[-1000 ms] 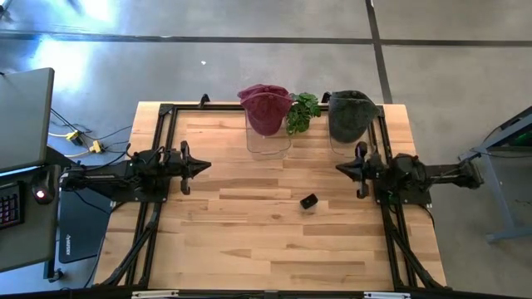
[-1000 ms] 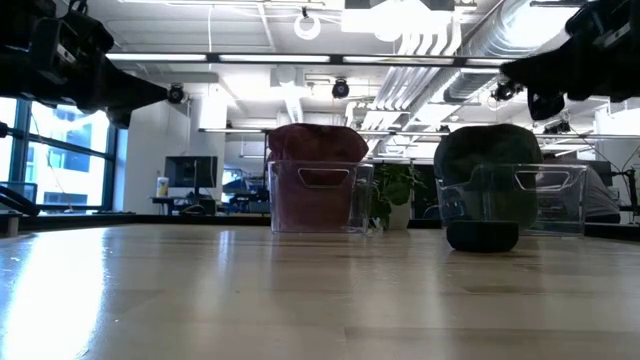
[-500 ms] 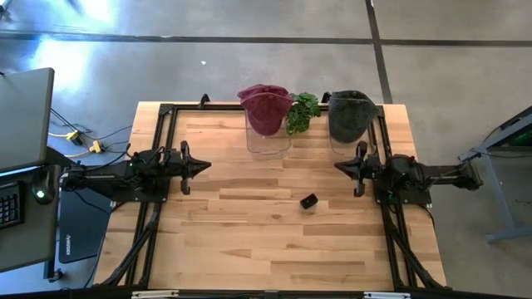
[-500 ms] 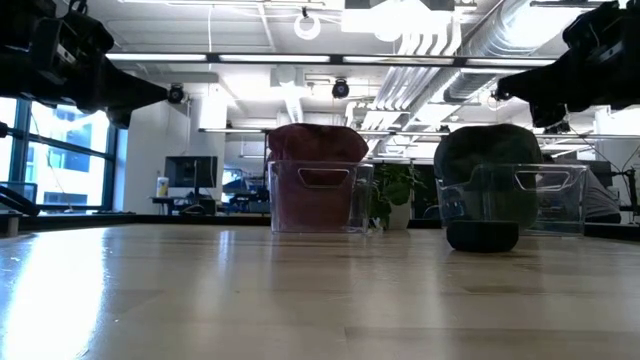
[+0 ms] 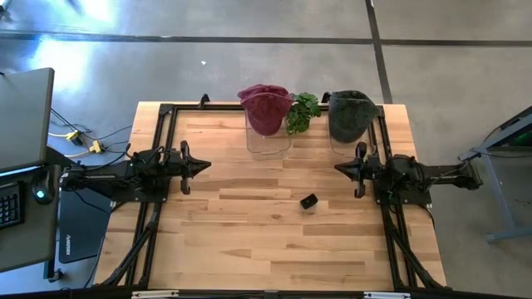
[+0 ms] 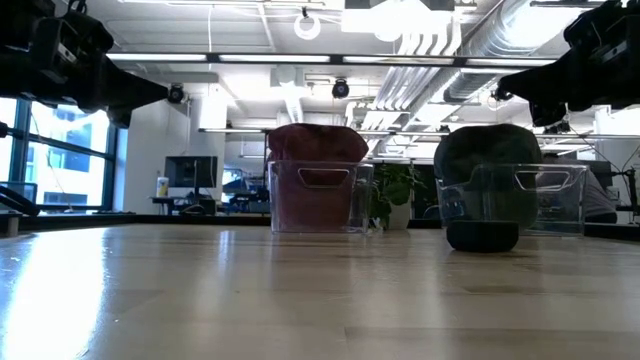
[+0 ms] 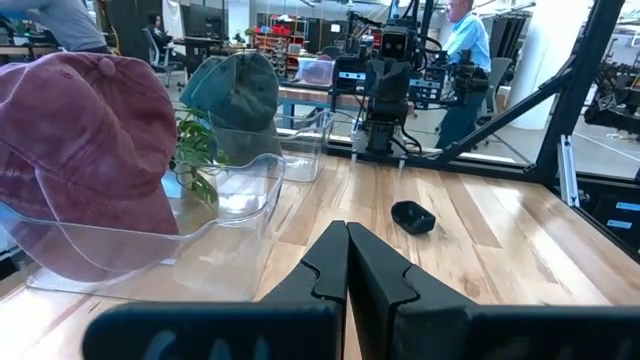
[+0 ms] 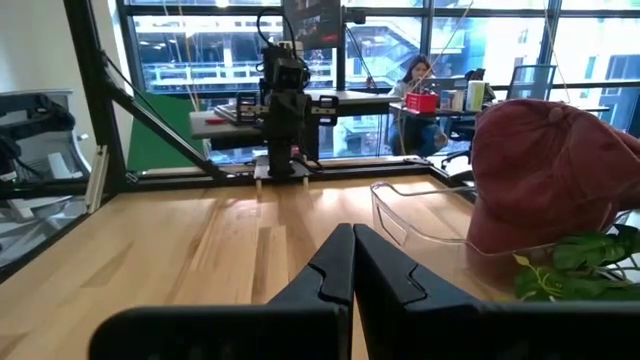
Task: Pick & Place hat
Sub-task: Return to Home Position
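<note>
Left fingers and right fingers tight together, empty; black cap partly behind clear bin wall.

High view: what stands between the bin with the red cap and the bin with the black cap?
A small green plant stands between the left bin and the right bin. The high view shows it most plainly.

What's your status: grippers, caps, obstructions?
Left gripper shut, right gripper shut. Red cap in left bin, dark cap in right bin. Small black object mid-table.
</note>
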`<state>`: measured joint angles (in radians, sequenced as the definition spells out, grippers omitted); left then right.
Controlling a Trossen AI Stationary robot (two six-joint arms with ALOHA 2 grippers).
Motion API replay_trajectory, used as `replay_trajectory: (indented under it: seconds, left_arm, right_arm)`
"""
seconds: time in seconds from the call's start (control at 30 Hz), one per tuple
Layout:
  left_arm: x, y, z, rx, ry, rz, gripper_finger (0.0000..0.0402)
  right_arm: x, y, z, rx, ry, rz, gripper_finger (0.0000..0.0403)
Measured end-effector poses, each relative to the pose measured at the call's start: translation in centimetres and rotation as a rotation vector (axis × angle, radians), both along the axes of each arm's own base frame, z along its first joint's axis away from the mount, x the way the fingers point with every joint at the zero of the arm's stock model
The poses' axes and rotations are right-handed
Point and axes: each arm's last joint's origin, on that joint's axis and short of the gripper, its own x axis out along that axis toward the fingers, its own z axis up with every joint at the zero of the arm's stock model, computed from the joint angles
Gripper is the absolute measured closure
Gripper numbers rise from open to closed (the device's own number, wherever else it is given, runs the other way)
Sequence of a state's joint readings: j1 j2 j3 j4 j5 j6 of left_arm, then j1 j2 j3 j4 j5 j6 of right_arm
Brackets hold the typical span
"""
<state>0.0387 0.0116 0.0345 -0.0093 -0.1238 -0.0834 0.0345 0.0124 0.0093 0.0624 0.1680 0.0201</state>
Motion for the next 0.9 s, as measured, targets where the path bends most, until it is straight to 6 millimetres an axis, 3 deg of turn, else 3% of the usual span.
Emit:
replay_trajectory:
  seconds: [0.9]
  left_arm:
    - [-0.02,-0.47,0.01,0.000,0.004,-0.070,0.0402]
  right_arm:
    - [0.00,0.01,0.06,0.000,-0.007,0.002,0.0402]
